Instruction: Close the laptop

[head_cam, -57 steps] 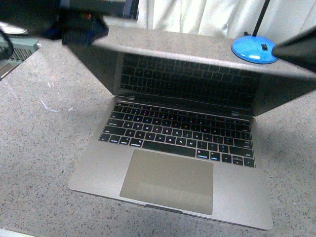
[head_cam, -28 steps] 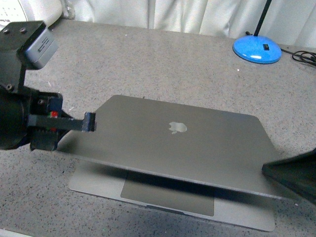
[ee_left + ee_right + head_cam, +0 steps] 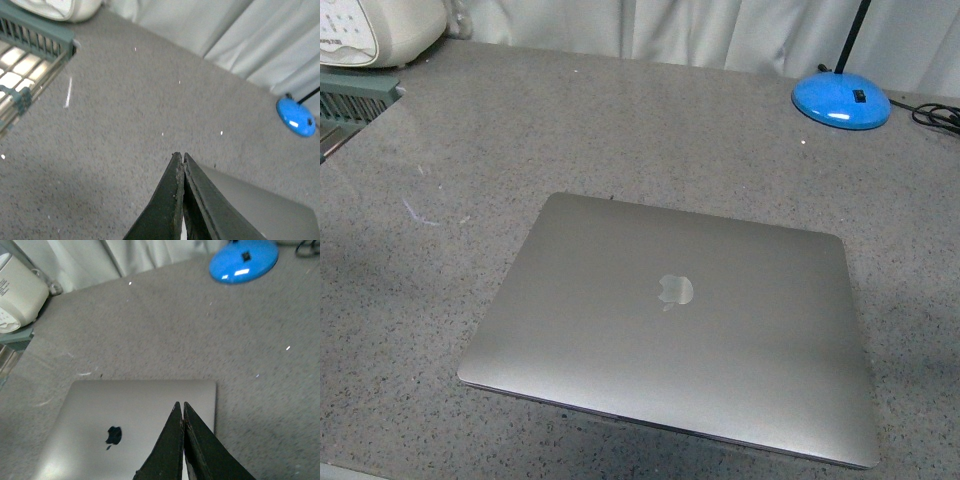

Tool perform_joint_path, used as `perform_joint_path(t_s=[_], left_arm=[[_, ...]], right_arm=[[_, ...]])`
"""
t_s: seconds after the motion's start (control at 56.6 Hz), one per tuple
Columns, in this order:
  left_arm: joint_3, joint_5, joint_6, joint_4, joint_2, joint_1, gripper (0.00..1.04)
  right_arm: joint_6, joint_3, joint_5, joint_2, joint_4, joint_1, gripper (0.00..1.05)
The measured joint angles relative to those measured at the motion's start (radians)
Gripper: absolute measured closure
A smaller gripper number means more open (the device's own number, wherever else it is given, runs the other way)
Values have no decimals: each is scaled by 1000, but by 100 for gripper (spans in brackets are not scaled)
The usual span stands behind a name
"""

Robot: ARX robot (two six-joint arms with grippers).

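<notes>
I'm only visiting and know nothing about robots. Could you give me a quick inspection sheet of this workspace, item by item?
Surface: grey speckled stone-look countertop, with a few pale scuffs at the left.
Job's things: thin silver-grey metal laptop lies fully closed and flat, logo upward.
Clutter: round glossy blue lamp base with a black stem, far right; cream plastic appliance and grey-green slatted rack, far left.
Grippers: left pincer and right pincer are both shut and hold nothing; neither shows in the front view.
Cables: black cable beside the lamp base, at the right edge.
Surroundings: white curtains behind the countertop.
</notes>
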State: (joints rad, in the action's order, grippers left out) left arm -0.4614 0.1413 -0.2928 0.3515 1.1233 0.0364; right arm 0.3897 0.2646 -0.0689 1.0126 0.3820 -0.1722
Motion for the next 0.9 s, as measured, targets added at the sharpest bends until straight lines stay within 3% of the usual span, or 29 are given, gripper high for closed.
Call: perform_joint_path(t_s=[0.23, 0.354, 0.424, 0.477, 0.548, 0.636, 0.76, 0.902], left_arm=[[108, 94, -10, 20, -207, 129, 101], [145, 103, -36, 43, -229, 171, 84], [198, 53, 48, 188, -226, 158, 92], [237, 32, 134, 271, -240, 145, 101], [268, 15, 195, 291, -274, 127, 101], [303, -5, 245, 288, -321, 104, 101], [337, -30, 269, 263, -379, 78, 101], [373, -95, 278, 217, -457, 30, 101]], right_arm=[[-157, -63, 88, -246, -103, -31, 103], [-171, -79, 121, -298, -123, -37, 84], [-180, -82, 131, -301, -115, -40, 72], [-232, -129, 222, -286, 29, -49, 79], [-306, -192, 261, -291, 196, -40, 91], [-352, -208, 251, -342, 217, -14, 104], [-372, -249, 216, -381, 242, 19, 104], [-382, -259, 179, -457, 156, 55, 104]])
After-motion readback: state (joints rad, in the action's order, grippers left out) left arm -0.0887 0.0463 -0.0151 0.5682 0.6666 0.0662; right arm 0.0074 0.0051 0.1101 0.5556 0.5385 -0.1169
